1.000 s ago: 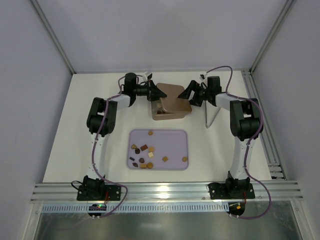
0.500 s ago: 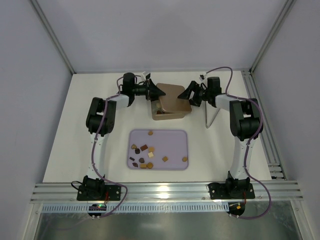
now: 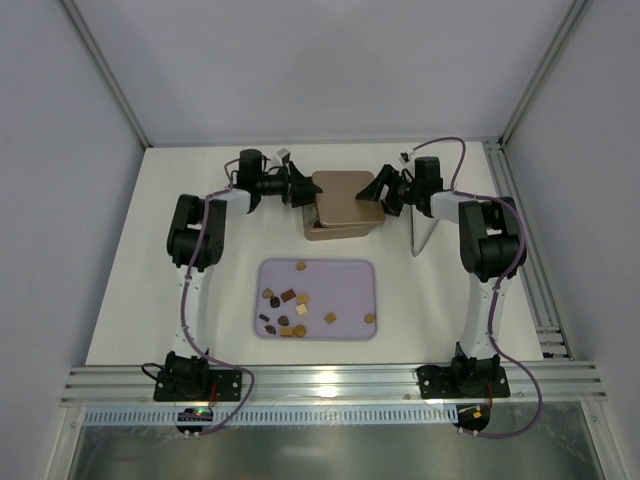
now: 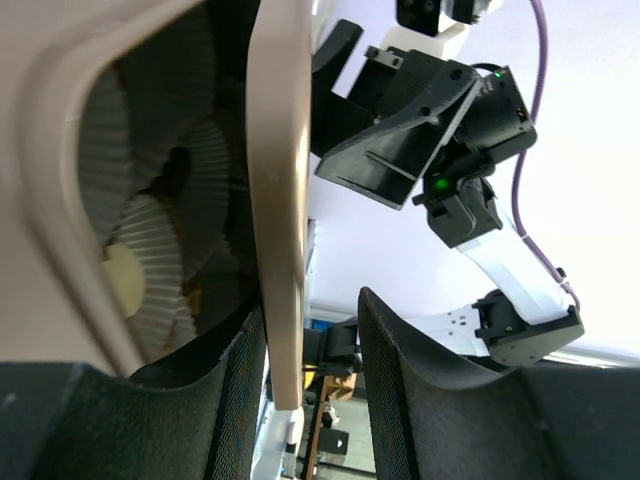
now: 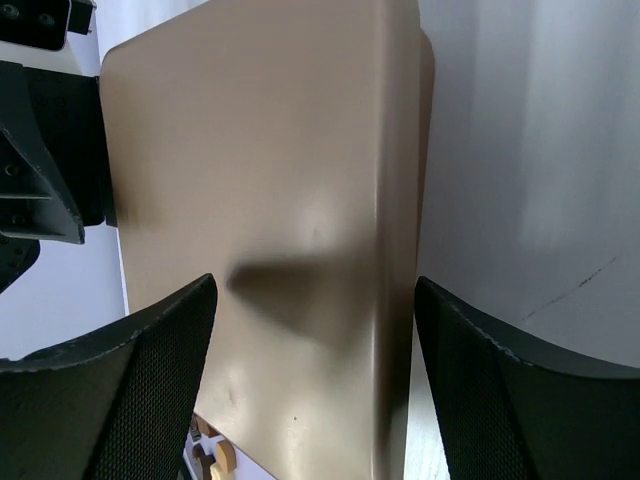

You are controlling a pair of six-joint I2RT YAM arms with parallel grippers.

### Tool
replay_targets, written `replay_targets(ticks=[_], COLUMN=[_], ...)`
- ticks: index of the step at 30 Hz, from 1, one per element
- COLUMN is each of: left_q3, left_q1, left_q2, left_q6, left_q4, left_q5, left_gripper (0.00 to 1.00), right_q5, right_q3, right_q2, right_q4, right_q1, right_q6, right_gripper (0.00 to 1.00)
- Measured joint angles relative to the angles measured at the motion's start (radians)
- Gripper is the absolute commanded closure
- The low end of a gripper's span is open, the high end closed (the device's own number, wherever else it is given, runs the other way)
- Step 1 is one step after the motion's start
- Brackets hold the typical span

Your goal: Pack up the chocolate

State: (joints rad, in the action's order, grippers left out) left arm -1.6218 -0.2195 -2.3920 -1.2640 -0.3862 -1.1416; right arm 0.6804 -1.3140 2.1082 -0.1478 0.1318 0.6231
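Note:
Several small chocolate pieces (image 3: 290,310) in dark brown, caramel and cream lie on a lavender tray (image 3: 350,270); a few also show in the right wrist view (image 5: 215,455). The gold-brown tin (image 3: 335,232) stands behind the tray with its lid (image 3: 348,197) lying over it. My left gripper (image 3: 302,190) is at the lid's left edge. In its wrist view the lid rim (image 4: 280,200) stands between the open jaws of the left gripper (image 4: 312,305), with a gap on one side. My right gripper (image 3: 378,190) is wide open at the lid's right edge, and its wrist view (image 5: 312,282) faces the lid top (image 5: 270,180).
White crinkled paper cups (image 4: 150,260) show inside the tin under the lid. A thin white panel (image 3: 420,235) stands right of the tin beside the right arm. A metal rail (image 3: 530,260) runs along the table's right edge. White walls close in the back and sides.
The left arm has drawn back to the left. The lid now lies flatter and covers more of the tin. The right gripper has barely moved.

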Motion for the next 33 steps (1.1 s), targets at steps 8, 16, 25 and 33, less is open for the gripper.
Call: replay_targets(ticks=[8,16,25,33], left_q3=[0.0,0.001,0.002,0.009], left_q1=[0.023,0.041,0.063,0.065], left_q2=[0.038,0.092,0.148,0.208], left_q6=[0.122,0.197,0.303,0.443], left_q4=[0.171,0.275,0.42,0.64], left_q5=[0.036,0.058,0.126,0.329], left_gripper=[0.59,0.58,0.46,0.58], right_q5=[-0.017,-0.06,-0.134,-0.193], right_q3=[0.006,0.004,-0.054,-0.092], right_q2=[-0.006,-0.031,-0.034,-0.034], right_q4=[0.001,0.041,0.155,0.24], right_q1=[0.0,0.013,0.04,0.063], right_q6=[0.008,-0.003,-0.059,-0.107], right_gripper=[0.21,0.22,0.21,0.22])
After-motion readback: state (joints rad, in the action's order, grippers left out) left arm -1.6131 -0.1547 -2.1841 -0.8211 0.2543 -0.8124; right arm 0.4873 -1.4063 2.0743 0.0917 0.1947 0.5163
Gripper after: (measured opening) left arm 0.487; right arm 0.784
